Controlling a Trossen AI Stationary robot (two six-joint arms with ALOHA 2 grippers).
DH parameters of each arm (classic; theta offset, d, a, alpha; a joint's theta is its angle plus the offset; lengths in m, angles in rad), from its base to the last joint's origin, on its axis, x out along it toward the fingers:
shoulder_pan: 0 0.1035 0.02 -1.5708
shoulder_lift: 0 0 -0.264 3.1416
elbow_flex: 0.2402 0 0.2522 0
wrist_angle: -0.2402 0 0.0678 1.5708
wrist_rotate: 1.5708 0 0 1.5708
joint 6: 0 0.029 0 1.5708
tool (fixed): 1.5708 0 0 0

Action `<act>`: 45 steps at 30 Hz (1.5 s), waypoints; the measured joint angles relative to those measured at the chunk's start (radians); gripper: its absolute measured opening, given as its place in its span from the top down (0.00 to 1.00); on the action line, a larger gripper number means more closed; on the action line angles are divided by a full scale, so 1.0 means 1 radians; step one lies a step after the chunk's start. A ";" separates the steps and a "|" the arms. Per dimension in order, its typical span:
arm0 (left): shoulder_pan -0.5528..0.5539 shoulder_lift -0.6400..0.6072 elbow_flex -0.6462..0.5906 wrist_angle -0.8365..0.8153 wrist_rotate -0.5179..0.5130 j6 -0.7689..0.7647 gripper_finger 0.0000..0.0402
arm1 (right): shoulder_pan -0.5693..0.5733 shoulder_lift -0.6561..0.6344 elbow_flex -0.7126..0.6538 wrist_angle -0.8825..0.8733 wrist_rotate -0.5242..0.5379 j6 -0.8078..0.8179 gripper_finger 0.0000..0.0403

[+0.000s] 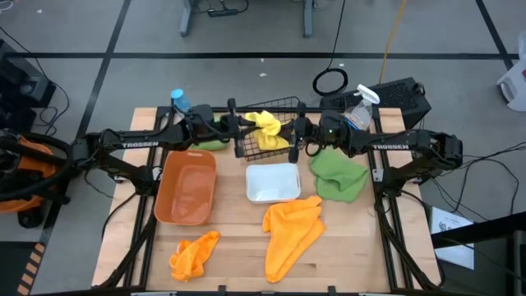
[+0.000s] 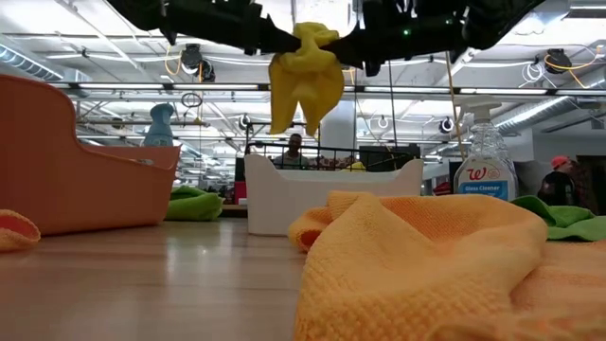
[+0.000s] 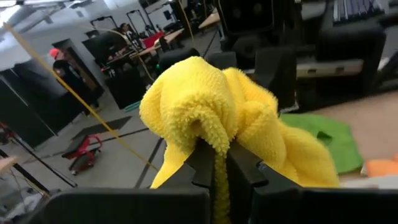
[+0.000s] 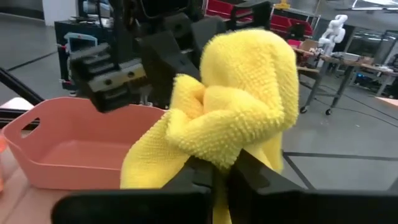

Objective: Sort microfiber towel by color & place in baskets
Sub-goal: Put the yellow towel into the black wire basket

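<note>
The yellow towel [image 1: 266, 127] hangs bunched in the air, pinched from both ends: the left pincer [image 1: 240, 125] is pressed together on one fold, and the right pincer [image 1: 294, 129] is pressed together on the other, so the cloth bridges the gap between them. Directly below and behind the two pincers stands the black wire basket [image 1: 265, 123]; the white bin [image 1: 273, 182] lies nearer the front edge of the desk [image 1: 238, 247], and the orange tub [image 1: 186, 187] sits under the left arm.

To finish this step well, I judge one pincer should let go first, or both together, only once the towel's drooping tail is inside the chosen basket's rim, so nothing drapes over the wire. Lowering before releasing would keep the bundle from catching.

A green towel [image 1: 339, 174] lies below the right pincer, and orange towels [image 1: 292, 232] wait farther forward.
</note>
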 joint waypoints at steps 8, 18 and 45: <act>0.033 0.009 0.000 -0.019 -0.004 -0.169 0.69 | -0.043 0.000 0.000 -0.004 -0.001 0.027 0.99; 0.037 0.085 0.000 -0.037 -0.002 -0.164 0.45 | -0.042 0.000 0.000 -0.003 -0.001 0.028 0.99; 0.253 0.120 0.000 -0.166 -0.041 -0.166 0.99 | -0.043 0.000 0.000 -0.396 0.271 0.026 0.56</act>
